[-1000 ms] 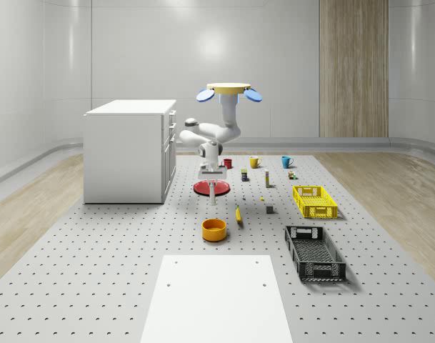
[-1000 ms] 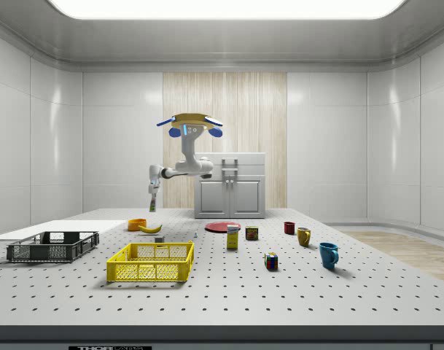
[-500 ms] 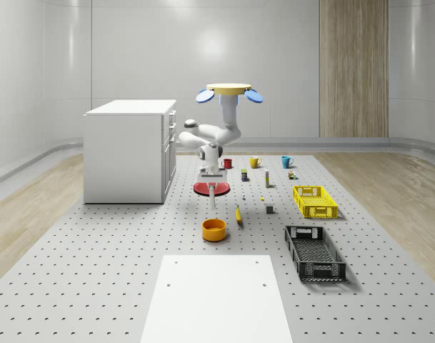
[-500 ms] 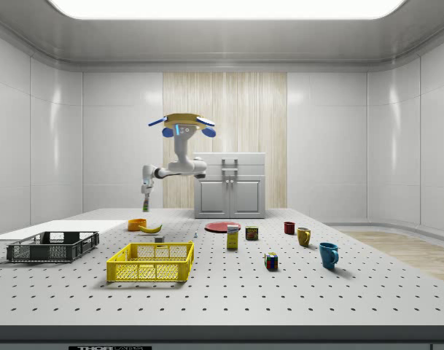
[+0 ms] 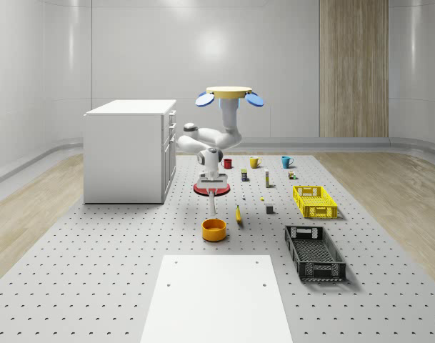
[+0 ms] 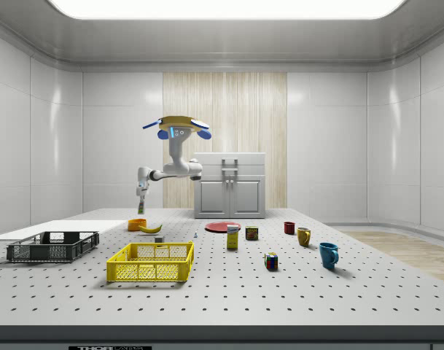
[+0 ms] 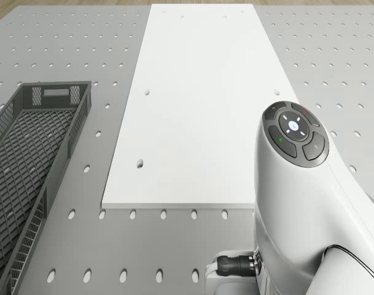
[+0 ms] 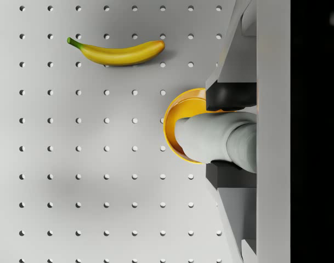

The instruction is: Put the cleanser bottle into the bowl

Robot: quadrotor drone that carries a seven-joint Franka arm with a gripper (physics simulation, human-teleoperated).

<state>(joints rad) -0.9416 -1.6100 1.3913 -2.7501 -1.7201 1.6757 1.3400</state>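
The cleanser bottle (image 5: 213, 205) is a pale, slim bottle hanging upright from my gripper (image 5: 213, 194), which is shut on its top. It hangs a short way above the orange bowl (image 5: 213, 229) on the pegboard table. The side view has the bottle (image 6: 141, 207) just above the bowl (image 6: 136, 224). Looking down along the gripper (image 8: 232, 137), the bottle (image 8: 216, 139) covers part of the bowl (image 8: 177, 123), with dark fingers (image 8: 230, 98) on both sides. The drone (image 5: 228, 93) hovers over the table behind the bowl, its arm reaching down and forward.
A banana (image 5: 238, 214) lies beside the bowl, a red plate (image 5: 203, 189) behind it. A black crate (image 5: 314, 251) and a yellow crate (image 5: 314, 201) sit at the whole-scene view's right. A white cabinet (image 5: 128, 150) stands at its left, a white panel (image 5: 217, 296) in front.
The drone and arm have moved toward the side view's left, carrying the bottle a short way to above the orange bowl. The gripper stays shut on it.
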